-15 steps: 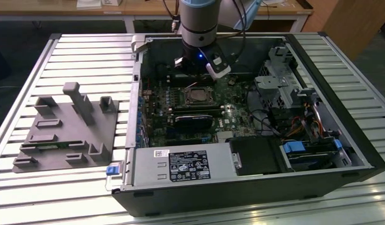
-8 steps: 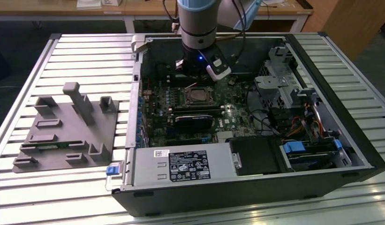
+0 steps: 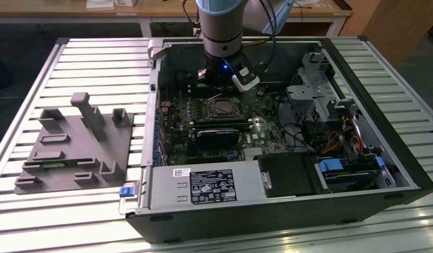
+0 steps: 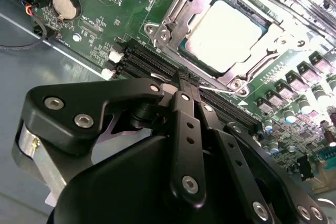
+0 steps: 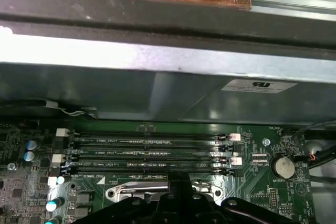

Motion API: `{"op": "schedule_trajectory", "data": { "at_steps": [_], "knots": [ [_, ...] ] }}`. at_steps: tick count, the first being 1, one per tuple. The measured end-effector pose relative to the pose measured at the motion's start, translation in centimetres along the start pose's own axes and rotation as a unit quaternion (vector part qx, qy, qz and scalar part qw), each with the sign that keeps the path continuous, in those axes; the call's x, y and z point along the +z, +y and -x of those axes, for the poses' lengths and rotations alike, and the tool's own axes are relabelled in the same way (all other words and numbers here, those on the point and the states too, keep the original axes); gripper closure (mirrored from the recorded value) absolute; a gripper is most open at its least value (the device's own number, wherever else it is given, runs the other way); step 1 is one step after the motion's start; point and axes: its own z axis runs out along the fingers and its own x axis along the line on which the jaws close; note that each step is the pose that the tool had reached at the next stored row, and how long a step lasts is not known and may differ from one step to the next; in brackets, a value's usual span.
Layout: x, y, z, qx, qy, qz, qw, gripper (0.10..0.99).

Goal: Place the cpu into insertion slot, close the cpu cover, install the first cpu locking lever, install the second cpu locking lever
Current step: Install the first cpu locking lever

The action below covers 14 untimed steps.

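Observation:
The cpu (image 4: 226, 32), a pale metallic square, lies in the insertion slot (image 3: 220, 108) on the green motherboard. The silver cpu cover (image 4: 173, 17) is folded down flat around it. My gripper (image 4: 185, 80) is shut, its black fingers pressed together just beside the socket's edge, over the memory slots (image 4: 142, 61). A thin wire locking lever (image 4: 220, 89) runs along that socket edge, its end right at my fingertips; I cannot tell whether they touch it. In the exterior view the gripper (image 3: 218, 90) hangs inside the open case just behind the socket. The socket frame (image 5: 126, 191) shows in the first wrist view.
The case's metal wall (image 5: 157, 93) rises close behind the memory slots (image 5: 147, 153). A coin battery (image 4: 67, 4) sits on the board nearby. A drive cage (image 3: 321, 100) and cables fill the exterior view's right; the power supply (image 3: 202, 185) is in front. A grey fixture plate (image 3: 72, 145) lies outside the case.

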Motion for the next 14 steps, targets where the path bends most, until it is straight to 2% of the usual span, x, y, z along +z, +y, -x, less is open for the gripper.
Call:
{"op": "schedule_trajectory", "data": {
  "at_steps": [4,14],
  "knots": [
    [0.08,0.08,-0.12,-0.001,-0.0051,-0.0086,0.9999,0.98],
    [0.22,0.54,-0.35,0.01,-0.0088,-0.0154,0.9998,0.98]
  ]
}}
